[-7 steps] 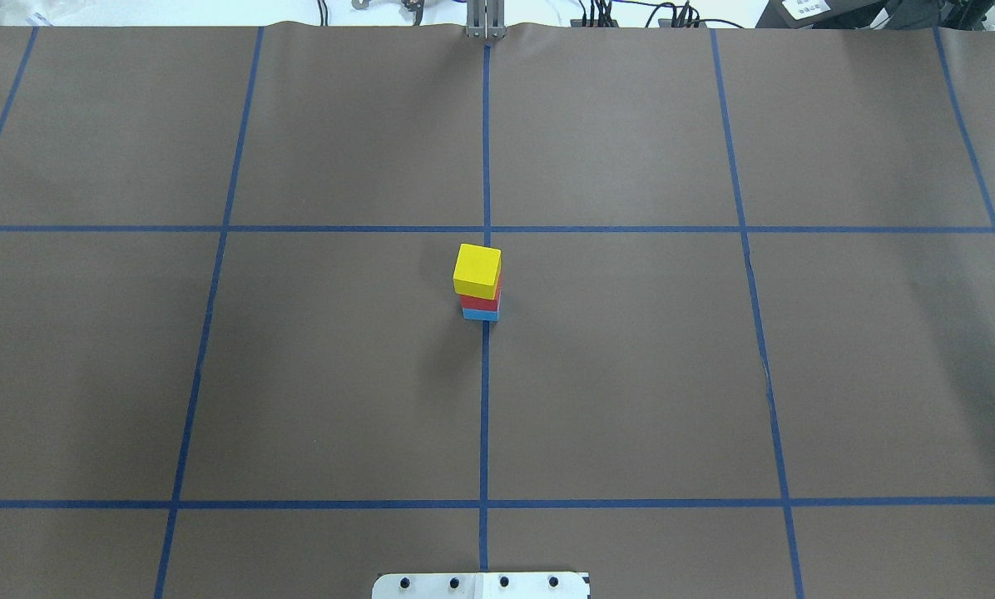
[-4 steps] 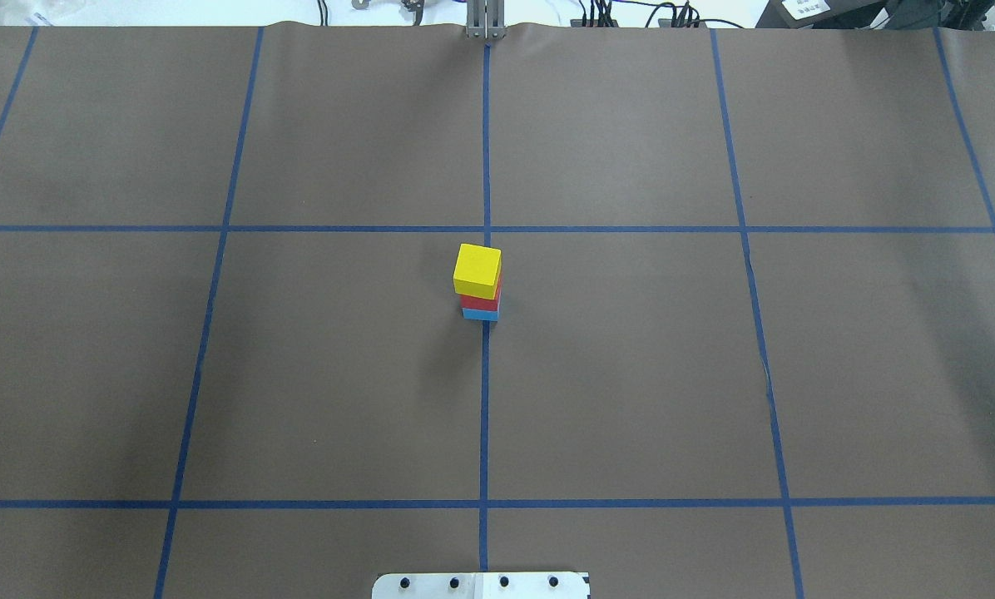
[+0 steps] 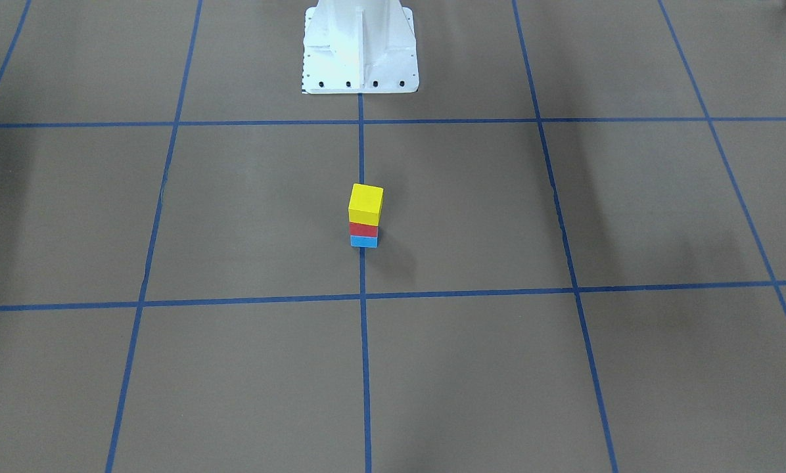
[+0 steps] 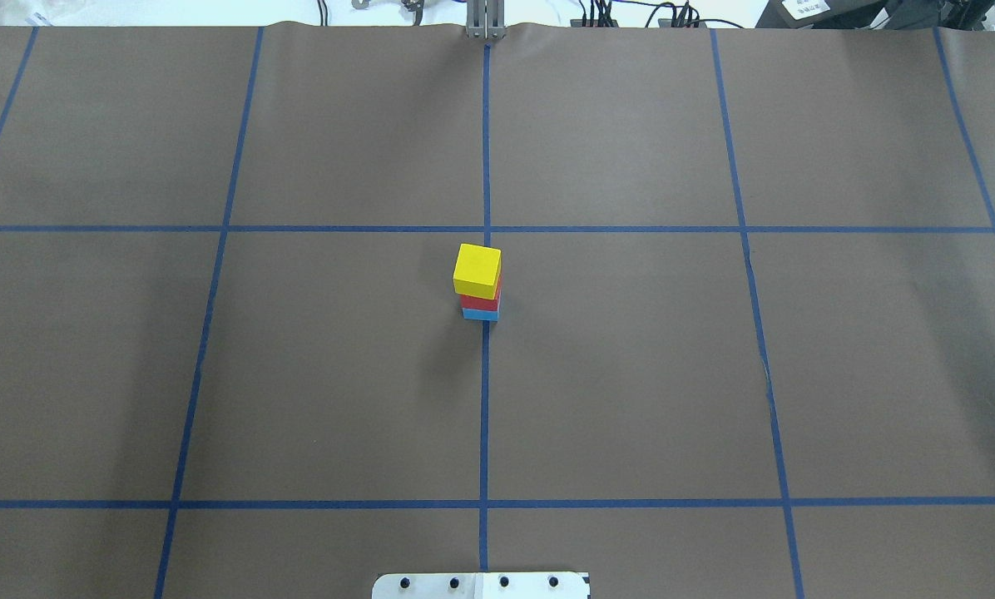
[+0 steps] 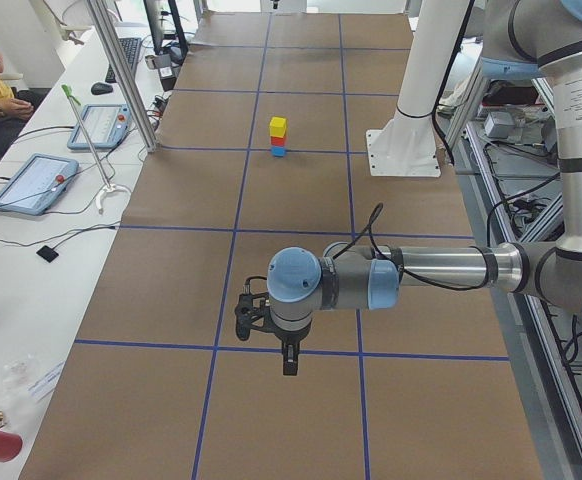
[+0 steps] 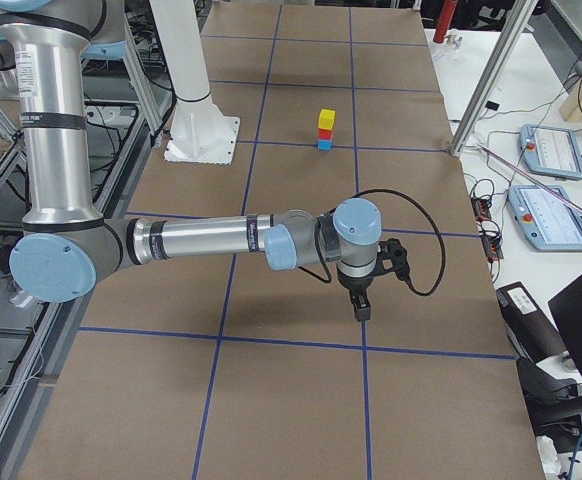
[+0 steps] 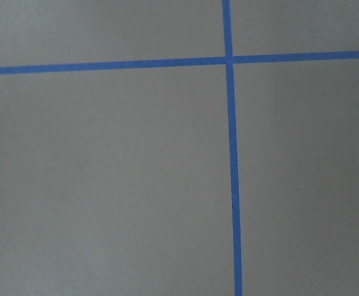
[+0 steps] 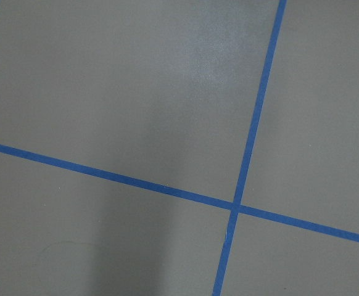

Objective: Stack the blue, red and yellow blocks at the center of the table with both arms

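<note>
The yellow block, red block and blue block are probably light and rigid, so grasp them by opposite side faces; whether the left gripper or right gripper is parted or closed cannot be told.

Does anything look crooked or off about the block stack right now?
Only slightly: the yellow block sits a touch off toward the robot's left over the red block and blue block. The stack stands upright; nothing else looks odd.

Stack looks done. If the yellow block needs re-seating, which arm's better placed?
Left, barely. The stack under the yellow block sits slightly on its side of the centre tape line. The left gripper and right gripper both hang far off, so nearly even.
</note>
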`<state>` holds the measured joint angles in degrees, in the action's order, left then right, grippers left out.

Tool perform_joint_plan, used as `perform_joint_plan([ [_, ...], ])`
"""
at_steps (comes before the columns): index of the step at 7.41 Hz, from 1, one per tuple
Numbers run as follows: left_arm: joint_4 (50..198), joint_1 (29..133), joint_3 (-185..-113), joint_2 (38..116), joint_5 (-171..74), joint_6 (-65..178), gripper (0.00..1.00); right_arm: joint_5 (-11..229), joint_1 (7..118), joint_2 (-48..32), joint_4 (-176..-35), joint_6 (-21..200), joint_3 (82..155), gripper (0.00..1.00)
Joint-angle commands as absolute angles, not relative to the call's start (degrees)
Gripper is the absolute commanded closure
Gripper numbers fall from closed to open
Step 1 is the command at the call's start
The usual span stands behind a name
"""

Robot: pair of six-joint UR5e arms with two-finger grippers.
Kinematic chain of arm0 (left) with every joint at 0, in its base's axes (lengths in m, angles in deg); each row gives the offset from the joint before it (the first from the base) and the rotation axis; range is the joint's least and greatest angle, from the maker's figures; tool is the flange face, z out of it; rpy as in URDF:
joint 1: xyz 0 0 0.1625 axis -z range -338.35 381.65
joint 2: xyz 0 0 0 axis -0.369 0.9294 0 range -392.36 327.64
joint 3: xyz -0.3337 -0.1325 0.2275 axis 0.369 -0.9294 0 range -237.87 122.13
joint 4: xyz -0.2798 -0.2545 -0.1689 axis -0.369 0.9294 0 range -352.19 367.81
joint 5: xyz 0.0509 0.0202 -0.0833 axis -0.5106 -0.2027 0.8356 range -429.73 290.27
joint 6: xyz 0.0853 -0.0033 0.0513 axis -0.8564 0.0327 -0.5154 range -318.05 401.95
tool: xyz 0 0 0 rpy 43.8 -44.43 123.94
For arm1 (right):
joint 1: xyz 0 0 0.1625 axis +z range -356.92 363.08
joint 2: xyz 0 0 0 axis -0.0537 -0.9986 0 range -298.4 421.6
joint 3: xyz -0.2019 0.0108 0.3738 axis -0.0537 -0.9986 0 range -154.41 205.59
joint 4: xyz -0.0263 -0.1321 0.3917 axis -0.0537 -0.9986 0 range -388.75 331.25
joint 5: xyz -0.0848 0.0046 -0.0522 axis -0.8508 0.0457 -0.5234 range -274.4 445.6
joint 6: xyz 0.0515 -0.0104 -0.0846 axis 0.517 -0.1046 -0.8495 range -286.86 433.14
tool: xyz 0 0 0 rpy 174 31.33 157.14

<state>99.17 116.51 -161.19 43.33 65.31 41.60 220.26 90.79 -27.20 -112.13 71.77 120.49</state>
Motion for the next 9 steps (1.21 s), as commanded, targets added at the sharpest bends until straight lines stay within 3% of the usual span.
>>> perform_joint_plan([
  [1,102.47,116.23,-159.41,42.08,64.83,45.55,0.00,220.51,91.40,-28.14,-113.38,71.73,120.60,0.00],
  [9,103.08,116.05,-162.99,42.79,64.83,44.93,0.00,214.62,93.87,-35.96,-117.08,71.03,127.55,0.00],
])
